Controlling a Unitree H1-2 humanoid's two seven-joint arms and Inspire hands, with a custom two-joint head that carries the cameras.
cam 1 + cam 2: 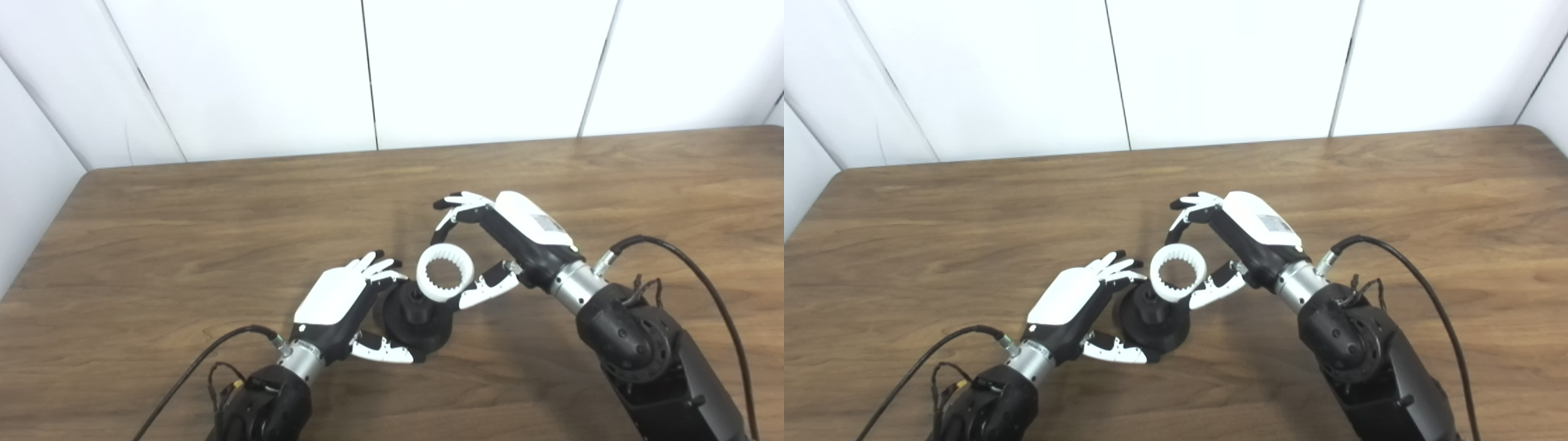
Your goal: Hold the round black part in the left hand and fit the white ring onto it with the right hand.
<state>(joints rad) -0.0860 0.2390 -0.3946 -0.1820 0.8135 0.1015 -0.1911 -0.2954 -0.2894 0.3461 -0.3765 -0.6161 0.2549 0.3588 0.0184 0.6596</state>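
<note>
The left hand gripped the black part; the right hand pinched the white ring just above it.

The left hand reaches toward one o'clock from the lower left, palm down, fingers and thumb closed around the round black part. The right hand points toward ten o'clock, pinching the white ring between curled fingers and thumb.

left hand white shell on the back, black palm, white fingers w/ black tips | right hand same deal, small label on its shell | silver wrist collars; chunky black forearms; black cables looping off each
</note>
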